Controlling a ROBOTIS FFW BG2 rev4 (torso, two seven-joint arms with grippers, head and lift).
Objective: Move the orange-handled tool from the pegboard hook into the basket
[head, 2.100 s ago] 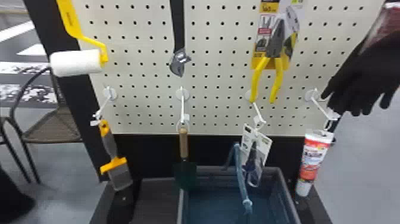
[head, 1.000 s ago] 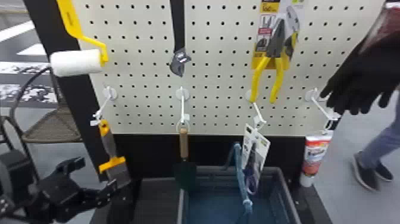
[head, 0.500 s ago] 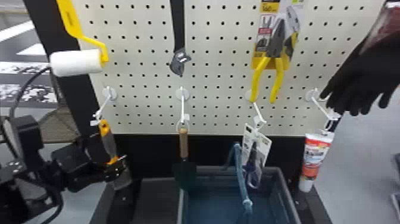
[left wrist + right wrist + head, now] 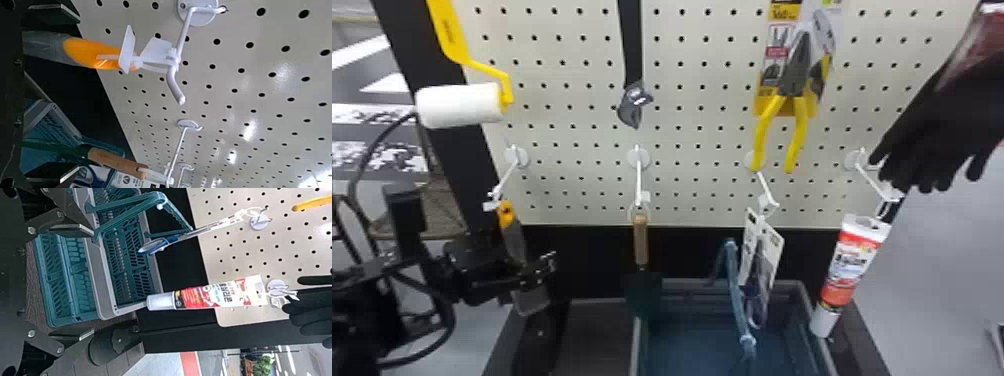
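Black fingers spread wide, the left gripper (image 4: pixel 78 94) stands by the orange-handled tool (image 4: pixel 92 53), which hangs on its hook (image 4: pixel 183 37) (contact, I can't tell). Lining up looks like the current step; next, centre, squeeze, then unhook toward the basket (image 4: pixel 800 286). The right gripper (image 4: pixel 94 282) hangs apart, likewise spread.

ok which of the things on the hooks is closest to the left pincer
The orange-handled scraper, on the head view's leftmost hook: the left pincer is right by it, while the trowel, scissors and tube hang farther off.
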